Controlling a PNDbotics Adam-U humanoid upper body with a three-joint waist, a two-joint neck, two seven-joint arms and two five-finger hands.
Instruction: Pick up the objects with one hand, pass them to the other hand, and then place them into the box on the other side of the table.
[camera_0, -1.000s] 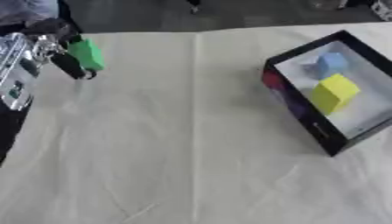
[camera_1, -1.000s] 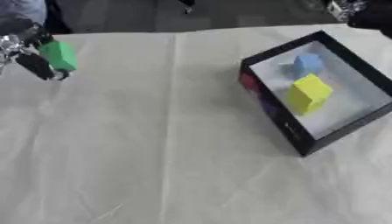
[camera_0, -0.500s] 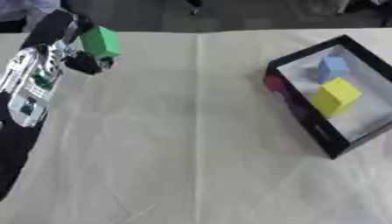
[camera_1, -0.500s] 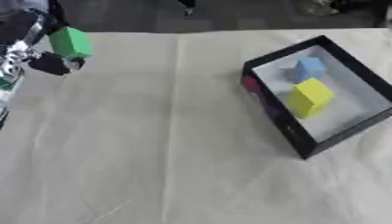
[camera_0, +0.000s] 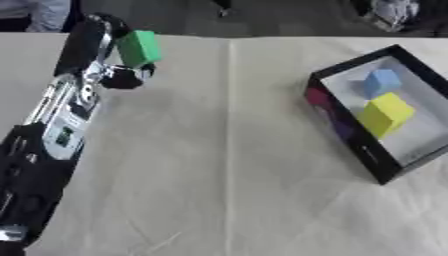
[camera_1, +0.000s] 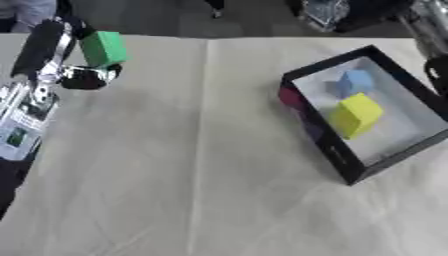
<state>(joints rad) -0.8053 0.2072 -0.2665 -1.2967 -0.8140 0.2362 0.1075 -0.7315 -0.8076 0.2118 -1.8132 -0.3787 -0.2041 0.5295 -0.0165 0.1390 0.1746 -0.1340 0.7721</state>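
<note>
Your left hand (camera_0: 112, 60) has the green block (camera_0: 138, 48) pinched between curled fingers and thumb, held up over the far-left part of the bench (camera_0: 219, 165), well apart from the box (camera_0: 350, 135).

The block looks like a rigid, light cube with flat faces, probably foam or plastic, though I can't tell the material for sure. It shouldn't deform or break. Smooth faces may slip, so take it on 2 opposite flat faces, not on edges or corners. For the handover, leave the face pointing toward the bench centre free so the other hand has somewhere to close.

The right hand shows in part at the top right of both eye views; can't tell its finger state.

The box sits on the right, tilted askew, and already holds a yellow block (camera_0: 383, 114) and a blue block (camera_0: 381, 82). Free floor is at its near end, so aim there. The black rim nearest you stands up in the approach path, so come in over it, not across.

The cloth between hand and box carries nothing in the way.
</note>
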